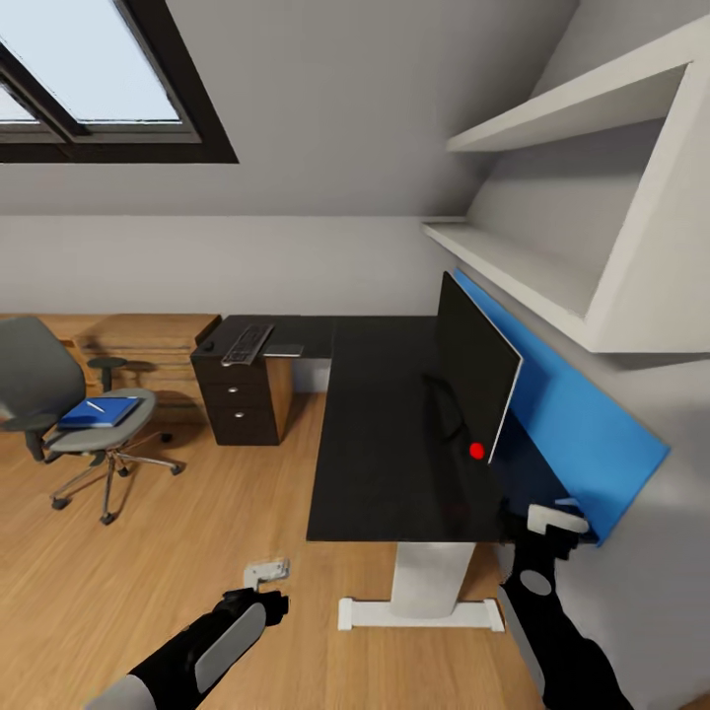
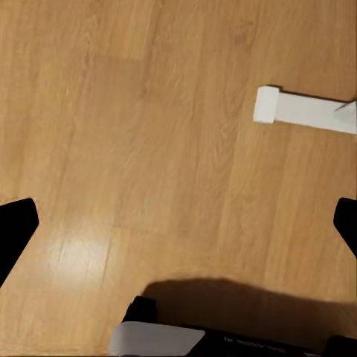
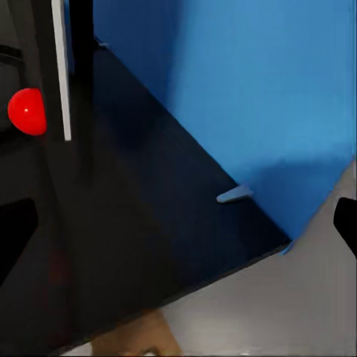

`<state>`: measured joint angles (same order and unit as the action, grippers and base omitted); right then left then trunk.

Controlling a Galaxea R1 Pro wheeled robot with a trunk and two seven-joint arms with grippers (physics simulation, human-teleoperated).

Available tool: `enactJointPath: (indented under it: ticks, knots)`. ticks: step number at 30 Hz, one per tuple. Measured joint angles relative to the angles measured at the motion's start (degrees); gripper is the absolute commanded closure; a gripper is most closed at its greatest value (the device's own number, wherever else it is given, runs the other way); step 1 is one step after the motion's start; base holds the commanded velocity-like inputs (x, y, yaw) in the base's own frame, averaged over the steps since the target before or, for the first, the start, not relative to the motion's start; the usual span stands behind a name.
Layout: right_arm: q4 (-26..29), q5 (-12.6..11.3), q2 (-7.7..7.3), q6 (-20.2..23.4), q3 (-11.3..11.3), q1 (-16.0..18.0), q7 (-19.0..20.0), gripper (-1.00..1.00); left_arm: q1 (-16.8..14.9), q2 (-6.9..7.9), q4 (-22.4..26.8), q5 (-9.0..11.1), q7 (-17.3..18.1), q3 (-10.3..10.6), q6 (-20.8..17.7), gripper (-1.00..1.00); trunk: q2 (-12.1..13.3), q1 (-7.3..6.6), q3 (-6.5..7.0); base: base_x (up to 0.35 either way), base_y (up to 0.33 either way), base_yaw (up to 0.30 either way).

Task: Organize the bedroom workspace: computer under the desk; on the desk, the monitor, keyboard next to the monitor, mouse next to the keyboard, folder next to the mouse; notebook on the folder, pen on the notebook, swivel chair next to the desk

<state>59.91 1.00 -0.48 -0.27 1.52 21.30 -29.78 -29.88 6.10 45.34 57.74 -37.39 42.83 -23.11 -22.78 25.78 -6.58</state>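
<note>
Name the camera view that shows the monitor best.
The head view. It shows the whole monitor standing on the desk before the blue back panel, seen at an angle, its red dot at a lower corner. The right wrist view catches just its lower edge with that dot. The left wrist view looks at floor.

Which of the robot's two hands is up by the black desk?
The right gripper, at the desk's near corner beside the blue back panel. The left gripper hangs over the wooden floor.
</note>
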Motion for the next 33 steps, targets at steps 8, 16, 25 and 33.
enactJointPath:
  ticks: [8, 16, 25, 33]
  knots:
    - [-14.78, -3.06, 1.73, -8.58, 0.06, -0.22, -0.18, -1.0, 0.2, -0.01, -9.24, -0.03, 4.06, 3.21, 0.63, -1.0, 0.0, 0.0, 0.0, -0.317, 0.142, 0.0]
    - [-43.34, -3.32, 3.65, -28.46, -0.49, -0.27, 0.16, -1.0, 1.6, -5.53, -38.66, -0.45, 22.98, 6.46, 24.0, -1.0, -0.02, -0.02, -0.02, -0.221, 0.245, 0.039]
    - [-48.72, -3.5, 4.07, -29.42, -0.18, -0.25, 7.2, -1.0, 1.62, -6.1, -40.94, -0.4, 24.26, 6.45, 26.8, -1.0, -0.02, -0.04, -0.19, -0.001, 0.324, 0.233]
    - [-51.63, -3.31, 5.06, -29.65, -0.39, -0.26, 11.53, -1.0, 2.26, -6.41, -41.13, -0.38, 25.56, 6.49, 26.83, -1.0, -0.03, -0.05, -0.52, 0.184, 0.296, 0.138]
